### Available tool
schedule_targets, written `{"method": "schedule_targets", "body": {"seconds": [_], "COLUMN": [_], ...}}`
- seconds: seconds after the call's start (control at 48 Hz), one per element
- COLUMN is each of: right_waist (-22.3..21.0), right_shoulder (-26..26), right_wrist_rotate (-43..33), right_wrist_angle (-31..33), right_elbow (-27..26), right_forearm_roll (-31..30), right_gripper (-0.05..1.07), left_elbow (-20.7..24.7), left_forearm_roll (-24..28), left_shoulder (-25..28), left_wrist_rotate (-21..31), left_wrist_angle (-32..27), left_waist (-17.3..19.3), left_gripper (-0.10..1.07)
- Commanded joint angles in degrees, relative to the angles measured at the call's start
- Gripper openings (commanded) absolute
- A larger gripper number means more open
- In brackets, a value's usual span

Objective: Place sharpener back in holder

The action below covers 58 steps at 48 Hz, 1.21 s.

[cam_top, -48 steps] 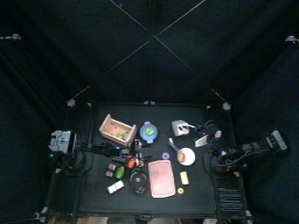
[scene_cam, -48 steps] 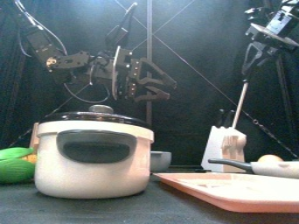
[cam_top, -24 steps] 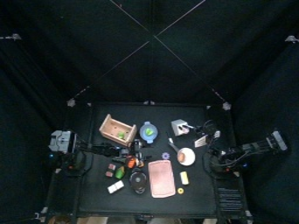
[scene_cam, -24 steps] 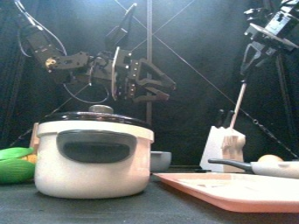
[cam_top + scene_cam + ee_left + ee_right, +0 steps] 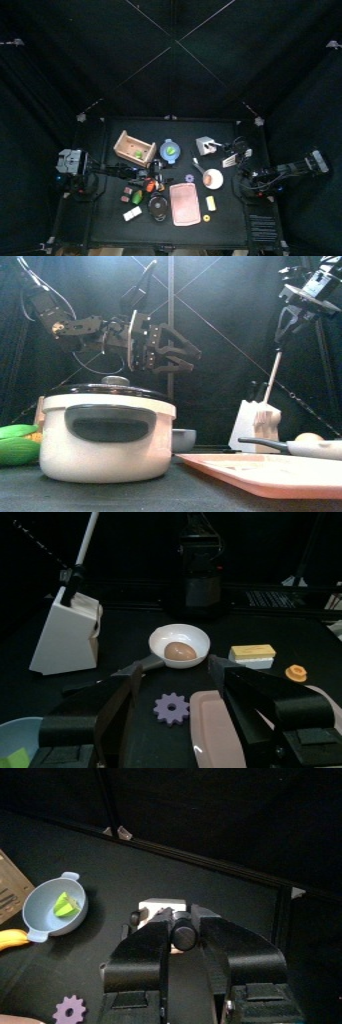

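R wrist view: R fingers (image 5: pixel 140 958) clamped on the dark handle end of the long white-rod sharpener (image 5: pixel 185 935), directly over the small light-grey boxy holder (image 5: pixel 160 907).

L wrist view: L fingers (image 5: pixel 120 702) spread apart, nothing between them but a purple gear (image 5: pixel 171 707) on the black counter (image 5: pixel 127 617); the rod meets the holder's top (seated or not, can't tell).

Front view: the sharpener slants down from the R fingers to the holder.

Top view: the holder sits back-right of centre.

holder (image 5: pixel 162 908) half-hidden behind right fingers (image 5: pixel 156 936)
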State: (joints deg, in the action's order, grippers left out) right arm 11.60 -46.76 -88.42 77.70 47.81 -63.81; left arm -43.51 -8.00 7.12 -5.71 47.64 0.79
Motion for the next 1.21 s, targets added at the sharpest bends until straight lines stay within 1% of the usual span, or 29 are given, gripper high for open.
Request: {"method": "schedule_targets", "body": {"seconds": [0.0, 0.417, 0.938, 1.188], "right_waist": [-0.09, -1.23, -5.27, -6.5], "right_shoulder": [0.35, 0.26, 1.76, 2.46], "right_wrist_rotate": [-0.18, -0.44, -2.02, -2.11], "right_wrist_angle": [-0.18, -1.76, -8.17, -8.96], "right_elbow": [-0.44, 0.88, 2.81, 3.6], "right_forearm_roll": [-0.44, -0.35, -0.18, 0.26], "right_gripper": [0.5, 0.5, 0.51, 0.51], "left_elbow": [0.53, 0.53, 0.53, 0.53], "left_forearm_roll": [0.0, 0.0, 0.09, 0.0], "left_shoulder": [-0.35, -0.35, 0.26, 0.26], "left_wrist_rotate": [-0.09, -0.09, 0.0, 0.0], "left_wrist_angle": [0.44, 0.44, 0.53, 0.44], "left_waist": [0.18, 0.26, 0.26, 0.26], "left_gripper": [0.91, 0.91, 0.91, 0.91]}}
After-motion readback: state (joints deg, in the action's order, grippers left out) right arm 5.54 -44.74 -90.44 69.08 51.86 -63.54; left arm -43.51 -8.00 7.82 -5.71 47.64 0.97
